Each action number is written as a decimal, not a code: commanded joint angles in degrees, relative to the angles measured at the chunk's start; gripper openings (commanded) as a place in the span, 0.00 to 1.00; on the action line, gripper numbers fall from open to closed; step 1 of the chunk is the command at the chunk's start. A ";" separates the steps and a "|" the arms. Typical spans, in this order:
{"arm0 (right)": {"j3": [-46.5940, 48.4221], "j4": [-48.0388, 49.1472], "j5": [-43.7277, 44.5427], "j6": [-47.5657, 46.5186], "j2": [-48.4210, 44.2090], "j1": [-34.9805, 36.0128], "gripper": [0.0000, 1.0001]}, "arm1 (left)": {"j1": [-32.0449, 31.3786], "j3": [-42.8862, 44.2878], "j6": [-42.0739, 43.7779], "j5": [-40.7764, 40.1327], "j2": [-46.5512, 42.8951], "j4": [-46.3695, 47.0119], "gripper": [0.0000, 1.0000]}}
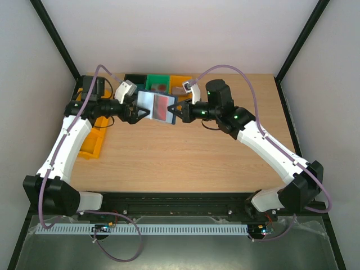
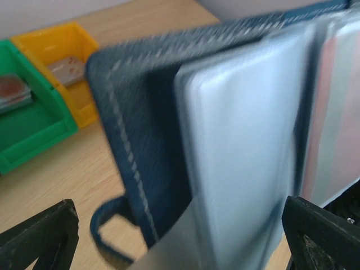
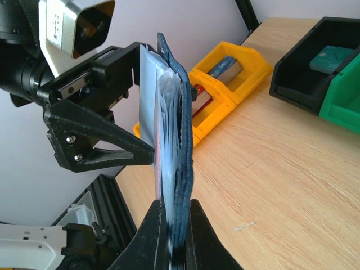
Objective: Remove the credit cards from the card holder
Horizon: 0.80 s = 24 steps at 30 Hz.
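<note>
The dark navy card holder (image 1: 152, 104) hangs unfolded above the table between both grippers. Its inside faces up, with a pale blue-grey pocket on the left and a reddish credit card (image 1: 163, 107) in the right pocket. My right gripper (image 3: 174, 222) is shut on the holder's (image 3: 181, 140) right edge and holds it upright. My left gripper (image 2: 179, 205) is open, its fingers (image 2: 42, 236) spread wide on either side of the holder's (image 2: 140, 129) left half. A pale card or sleeve (image 2: 242, 140) and a pinkish card (image 2: 332, 112) fill the left wrist view, blurred.
Against the back wall stand a black bin (image 1: 135, 79), a green bin (image 1: 157, 84) and a yellow bin (image 1: 181, 84), each with items inside. Another yellow bin (image 1: 93, 143) sits at the left edge, under the left arm. Bare wooden table (image 1: 185, 157) lies below the holder.
</note>
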 commanded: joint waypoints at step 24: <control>0.57 10.79 3.03 -1.07 3.31 3.81 0.34 | -8.50 6.71 3.73 15.68 0.20 -3.50 0.02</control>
